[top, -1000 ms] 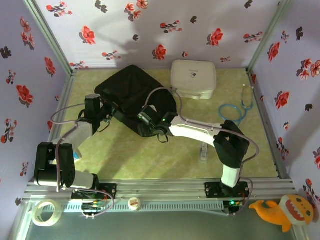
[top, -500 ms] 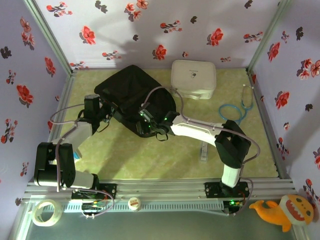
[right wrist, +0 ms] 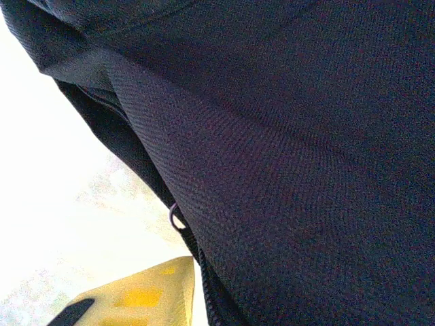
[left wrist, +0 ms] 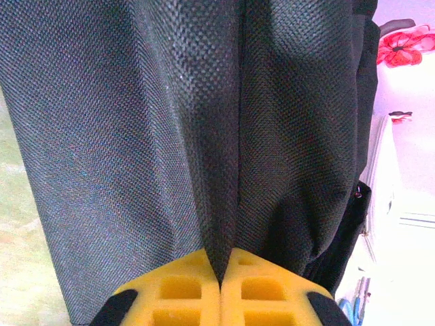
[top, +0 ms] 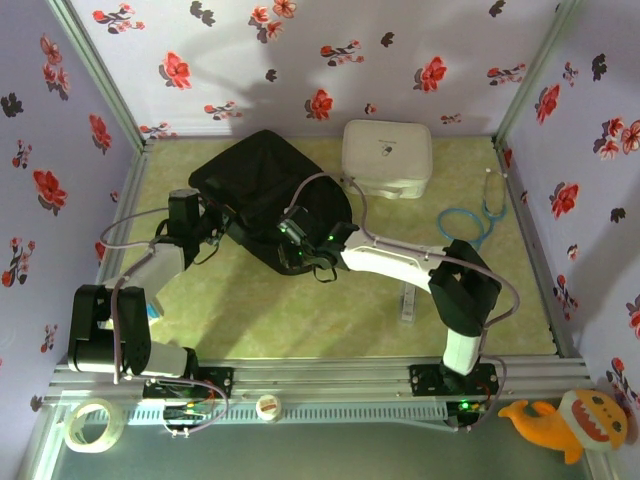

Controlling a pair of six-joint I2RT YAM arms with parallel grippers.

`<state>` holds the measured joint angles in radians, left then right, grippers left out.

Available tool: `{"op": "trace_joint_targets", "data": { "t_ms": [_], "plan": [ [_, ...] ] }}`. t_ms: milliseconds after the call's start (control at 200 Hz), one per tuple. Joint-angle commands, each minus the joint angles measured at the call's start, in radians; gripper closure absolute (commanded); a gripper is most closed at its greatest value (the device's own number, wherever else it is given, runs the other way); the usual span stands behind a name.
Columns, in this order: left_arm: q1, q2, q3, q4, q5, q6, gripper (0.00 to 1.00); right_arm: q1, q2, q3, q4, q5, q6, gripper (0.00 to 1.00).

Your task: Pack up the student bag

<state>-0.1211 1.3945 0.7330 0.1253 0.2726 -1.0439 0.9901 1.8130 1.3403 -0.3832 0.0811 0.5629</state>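
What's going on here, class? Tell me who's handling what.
Two robot arms are working on the student bag. The left fingers are shut on a fold of its fabric. The right fingers sit at its zipper edge; their grip is unclear. The white case and blue stethoscope lie apart from it, unpacked.

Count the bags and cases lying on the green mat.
2: the student bag lies back left of centre; the white case sits just right of it, slightly farther back. A smaller one could be hidden under the bag.
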Motion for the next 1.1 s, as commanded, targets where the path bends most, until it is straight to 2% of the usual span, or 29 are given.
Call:
{"op": "trace_joint_targets", "data": {
  "t_ms": [0, 185, 445, 720, 860, 1095],
  "plan": [
    [0.000, -0.032, 0.043, 0.022, 0.028, 0.004, 1.00, 0.011, 0.039, 0.028, -0.031, 0.043, -0.034, 0.73],
    [0.002, -0.028, 0.049, 0.011, 0.029, 0.013, 1.00, 0.014, 0.028, 0.020, -0.023, 0.046, -0.025, 0.84],
    [0.013, -0.015, 0.059, 0.005, 0.024, 0.025, 1.00, 0.010, -0.076, -0.099, -0.018, 0.054, 0.007, 0.96],
    [0.015, -0.009, 0.062, 0.004, 0.025, 0.029, 1.00, -0.001, -0.172, -0.235, -0.006, 0.108, 0.062, 1.00],
    [0.017, -0.009, 0.064, -0.002, 0.020, 0.034, 1.00, 0.000, -0.210, -0.269, -0.025, 0.179, 0.110, 1.00],
    [0.017, -0.009, 0.063, -0.015, 0.004, 0.046, 1.00, -0.004, -0.268, -0.301, -0.013, 0.202, 0.148, 0.97]
  ]
}}
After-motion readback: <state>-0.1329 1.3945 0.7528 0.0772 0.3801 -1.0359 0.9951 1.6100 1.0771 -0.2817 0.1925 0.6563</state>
